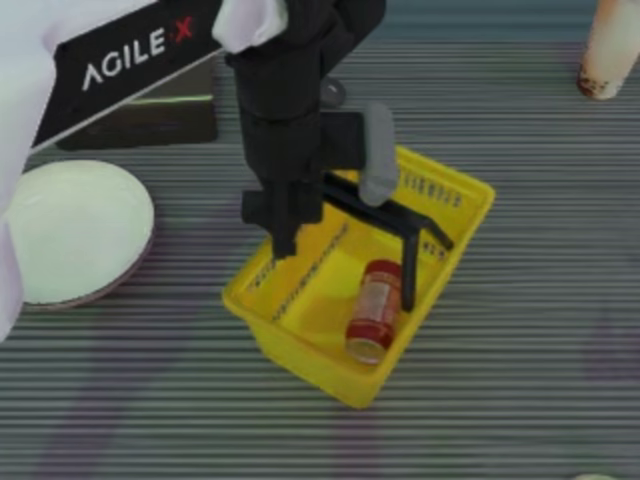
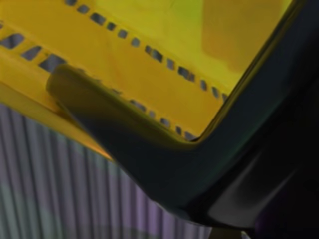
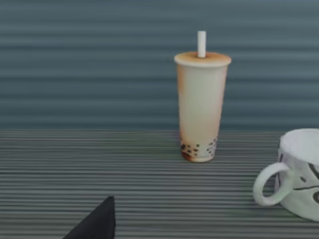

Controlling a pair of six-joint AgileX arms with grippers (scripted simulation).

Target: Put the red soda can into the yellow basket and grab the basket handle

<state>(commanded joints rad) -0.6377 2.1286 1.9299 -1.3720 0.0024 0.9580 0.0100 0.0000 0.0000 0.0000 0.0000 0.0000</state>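
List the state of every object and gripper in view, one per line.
red soda can: lying on its side inside the basket.
yellow basket: upright on the table.
basket handle: raised above the rim.
left gripper: at the handle, grip unclear.
bubble tea cup: upright.
white mug: upright.
plate: flat, empty.

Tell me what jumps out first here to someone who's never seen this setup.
The yellow basket mid-table grabs the eye, with the red soda can lying on its side inside it. Next is the left gripper, down over the basket's left rim at the black basket handle. A tall cup with a straw stands at the far right corner, and a pale plate lies at the left.
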